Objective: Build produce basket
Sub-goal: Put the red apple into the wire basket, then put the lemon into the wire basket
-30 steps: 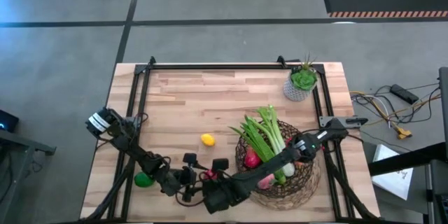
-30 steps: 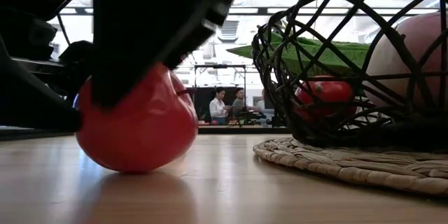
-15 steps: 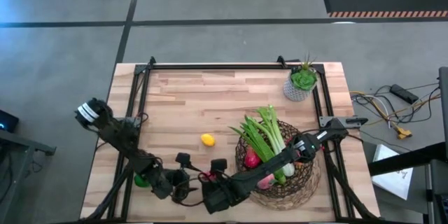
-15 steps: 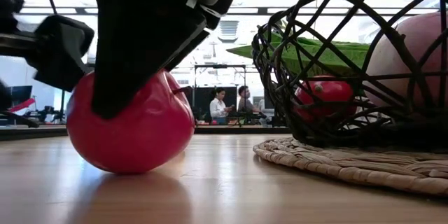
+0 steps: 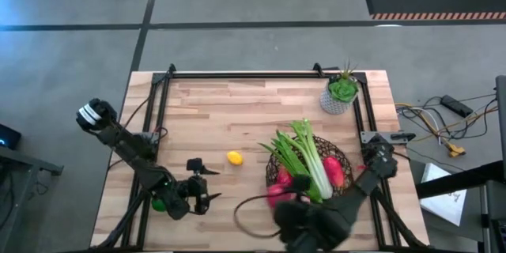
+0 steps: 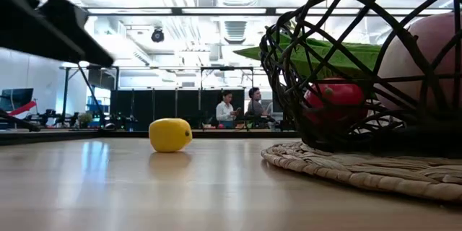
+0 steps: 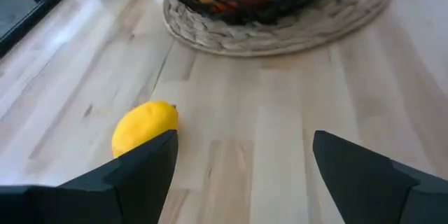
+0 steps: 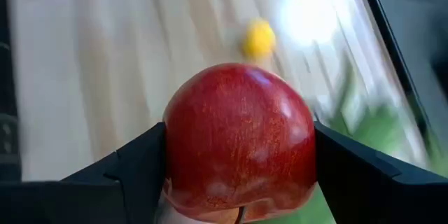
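Observation:
The dark wire basket (image 5: pixel 345 192) stands on a round woven mat (image 6: pixel 361 167) at the table's near right. It holds a white-stalked leafy green (image 5: pixel 307 155) and red and pink fruit (image 5: pixel 333 171). My right gripper (image 5: pixel 278 199) is shut on a red apple (image 8: pixel 238 140) by the basket's left side, above the table. A lemon (image 5: pixel 235 157) lies on the table left of the basket. My left gripper (image 5: pixel 199 182) is open and empty, near-left of the lemon (image 7: pixel 143 127). A lime (image 5: pixel 162 203) lies partly under the left arm. My right gripper pinches the apple between its two fingers, one on each of its opposite sides (image 8: pixel 173 155). The apple fills the gap between the fingers. It is lifted clear of the table, with the lemon (image 8: pixel 260 38) and the boards showing far below it.
A small grey pot with a green plant (image 5: pixel 341 93) stands at the far right corner. A black frame rail (image 5: pixel 237 75) runs along the table's edges. Bare wood lies across the far and middle left of the table. People sit in the room behind.
My right gripper has lifted the apple off the table and carried it up and toward the basket; the apple has left the low view. My left gripper has drawn back toward the table's left edge, away from the apple.

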`<move>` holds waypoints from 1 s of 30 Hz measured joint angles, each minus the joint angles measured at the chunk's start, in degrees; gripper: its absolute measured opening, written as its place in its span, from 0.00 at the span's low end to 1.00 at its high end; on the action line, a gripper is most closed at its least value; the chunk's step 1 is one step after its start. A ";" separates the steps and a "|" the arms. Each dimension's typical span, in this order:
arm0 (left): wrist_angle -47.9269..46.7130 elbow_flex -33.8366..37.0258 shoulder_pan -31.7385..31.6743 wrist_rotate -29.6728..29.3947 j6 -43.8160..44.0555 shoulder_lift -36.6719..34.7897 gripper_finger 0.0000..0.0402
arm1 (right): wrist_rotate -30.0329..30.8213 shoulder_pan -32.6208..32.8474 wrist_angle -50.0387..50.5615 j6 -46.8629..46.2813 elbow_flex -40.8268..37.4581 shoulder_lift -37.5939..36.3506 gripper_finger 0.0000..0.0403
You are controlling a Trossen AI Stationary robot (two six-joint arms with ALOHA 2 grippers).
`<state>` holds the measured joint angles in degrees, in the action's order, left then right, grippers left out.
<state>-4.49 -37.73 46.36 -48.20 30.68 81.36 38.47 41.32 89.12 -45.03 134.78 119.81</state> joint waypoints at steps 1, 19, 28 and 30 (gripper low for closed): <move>0.06 -0.21 -0.87 0.62 0.07 0.00 0.78 | -1.08 0.64 2.07 -4.74 -0.50 -1.09 0.72; 2.07 -0.62 -23.69 22.64 -30.80 0.13 0.78 | -31.01 -0.35 -1.82 -27.41 -39.32 -18.92 0.81; 1.87 -1.22 -32.42 31.68 -38.81 0.14 0.78 | -26.34 -0.52 -5.12 -27.10 -39.53 -23.82 0.95; 2.15 -0.80 -33.73 34.58 -40.72 0.37 0.78 | -21.57 0.23 -6.52 -26.55 -38.65 -24.88 0.95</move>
<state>-2.34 -38.54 12.63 -13.62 -10.04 81.73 16.90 41.55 82.60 -71.58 96.13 94.94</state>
